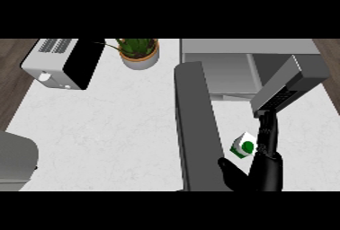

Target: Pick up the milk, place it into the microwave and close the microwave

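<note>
Standing with its door (196, 130) swung wide, the microwave (249, 67) awaited loading. The right hand (266, 166) was open, fingers straight beside the milk (243, 146), holding nothing. Closing thumb and fingers squarely round the carton appeared advisable before lifting.

Right hand (266, 166) open, fingers straight, thumb spread wide.

A white toaster (61, 63) with a black side sits at the far left corner of the white counter (106, 130). Just to its right stands a green plant (138, 46) in a pale round pot (140, 59). Brown wood floor (12, 76) shows past the counter's left edge.
</note>
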Motion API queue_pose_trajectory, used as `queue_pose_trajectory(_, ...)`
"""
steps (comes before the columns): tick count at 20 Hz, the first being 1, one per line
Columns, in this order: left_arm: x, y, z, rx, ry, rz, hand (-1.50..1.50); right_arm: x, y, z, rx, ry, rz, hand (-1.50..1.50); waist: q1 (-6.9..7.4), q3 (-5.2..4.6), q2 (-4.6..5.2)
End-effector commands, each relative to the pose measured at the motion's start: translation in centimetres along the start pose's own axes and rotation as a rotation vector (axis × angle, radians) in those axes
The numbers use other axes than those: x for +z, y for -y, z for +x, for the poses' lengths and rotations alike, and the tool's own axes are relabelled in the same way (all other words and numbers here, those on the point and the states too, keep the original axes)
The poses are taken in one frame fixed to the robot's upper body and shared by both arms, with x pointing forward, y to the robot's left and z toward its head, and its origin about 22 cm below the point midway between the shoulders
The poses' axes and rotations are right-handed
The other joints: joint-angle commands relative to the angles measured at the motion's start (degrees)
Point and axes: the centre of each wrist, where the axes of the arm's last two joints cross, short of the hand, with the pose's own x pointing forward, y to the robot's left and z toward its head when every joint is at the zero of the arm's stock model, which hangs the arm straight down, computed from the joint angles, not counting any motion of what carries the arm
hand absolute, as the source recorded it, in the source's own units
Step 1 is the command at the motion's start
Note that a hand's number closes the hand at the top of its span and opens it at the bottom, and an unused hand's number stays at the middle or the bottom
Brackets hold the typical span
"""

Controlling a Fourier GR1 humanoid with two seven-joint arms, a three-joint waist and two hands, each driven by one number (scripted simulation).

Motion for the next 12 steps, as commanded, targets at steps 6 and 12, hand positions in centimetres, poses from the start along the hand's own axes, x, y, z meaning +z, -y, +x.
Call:
queue_pose_trajectory(6,-0.2,-0.2,0.8,-0.007,0.008,0.001,-1.50,1.6,4.1,-7.1,0.097,-0.081,-0.080,-1.50,-0.27,0.20,0.38)
queue_pose_trajectory(12,0.7,-1.5,0.4,-0.002,0.012,0.011,-1.50,0.8,7.5,-9.5,0.073,-0.087,-0.081,-1.50,-0.25,0.15,0.35)
